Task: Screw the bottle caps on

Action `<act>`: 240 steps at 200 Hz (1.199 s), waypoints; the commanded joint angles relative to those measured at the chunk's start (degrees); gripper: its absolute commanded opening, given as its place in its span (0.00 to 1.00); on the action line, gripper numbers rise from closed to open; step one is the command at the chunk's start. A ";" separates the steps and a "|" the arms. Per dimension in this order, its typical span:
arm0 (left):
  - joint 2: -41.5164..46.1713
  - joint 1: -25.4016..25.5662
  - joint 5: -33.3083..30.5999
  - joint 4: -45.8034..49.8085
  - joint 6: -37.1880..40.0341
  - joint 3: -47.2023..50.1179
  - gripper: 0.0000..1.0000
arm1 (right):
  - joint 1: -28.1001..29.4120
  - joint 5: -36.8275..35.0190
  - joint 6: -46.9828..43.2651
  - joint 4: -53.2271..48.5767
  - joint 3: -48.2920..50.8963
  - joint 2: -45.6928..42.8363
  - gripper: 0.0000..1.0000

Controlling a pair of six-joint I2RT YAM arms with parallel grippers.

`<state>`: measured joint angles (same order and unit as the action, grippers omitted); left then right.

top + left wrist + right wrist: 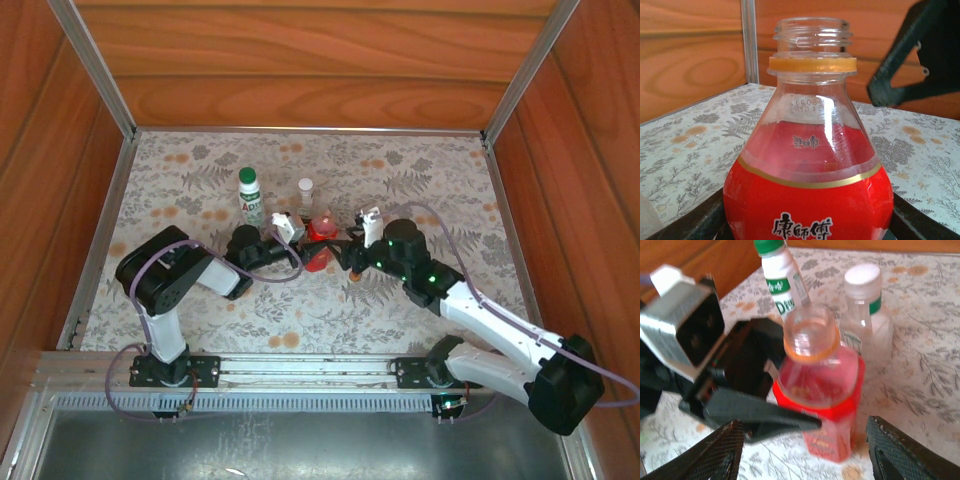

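Red is the bottle that matters here: the red bottle (807, 200) stands on the flowered mat (420, 180) with its threaded neck bare above an orange collar ring, so its cap is not yet on. The left gripper (303, 245) pinches the bottle's body from the left, one finger on each side. The right gripper (347, 255) hangs just to the right of the bottle, fingers part open with nothing between them. Where the orange cap lies I cannot tell.

Behind the red bottle and to its left stands the white bottle (785, 285), wearing its green cap (769, 245). Just behind the red bottle is the clear bottle (865, 320) with its white cap (862, 275) on. Whether those two are screwed tight cannot be judged.

The likely troubles, as I see them:
- The right fingers are close to the open neck. A careless swing could knock the red bottle askew in the left grip.
- A cap set down tilted would bite the thread crookedly and jam.
- If the left pinch is too light, the bottle would spin along with the cap and nothing would tighten.
- The clear bottle stands so near that a wide approach from the right could topple it.
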<state>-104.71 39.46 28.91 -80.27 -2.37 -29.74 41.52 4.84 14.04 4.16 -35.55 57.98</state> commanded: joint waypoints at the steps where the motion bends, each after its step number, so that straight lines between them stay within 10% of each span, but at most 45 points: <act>1: -1.37 0.90 1.45 -0.94 0.78 -0.78 0.61 | -0.27 0.49 1.96 2.38 -4.15 4.14 0.65; 106: -1.55 1.34 2.44 -0.94 1.29 -0.55 0.64 | -0.18 -0.20 -4.34 0.31 -11.09 13.10 0.31; 240: -0.67 1.45 2.52 -0.95 0.53 -1.46 0.72 | 3.85 -6.61 -10.35 -6.47 -13.76 14.01 0.29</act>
<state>-105.10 40.42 29.91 -80.55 -1.54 -29.95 44.99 0.03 4.78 -0.01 -48.51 71.33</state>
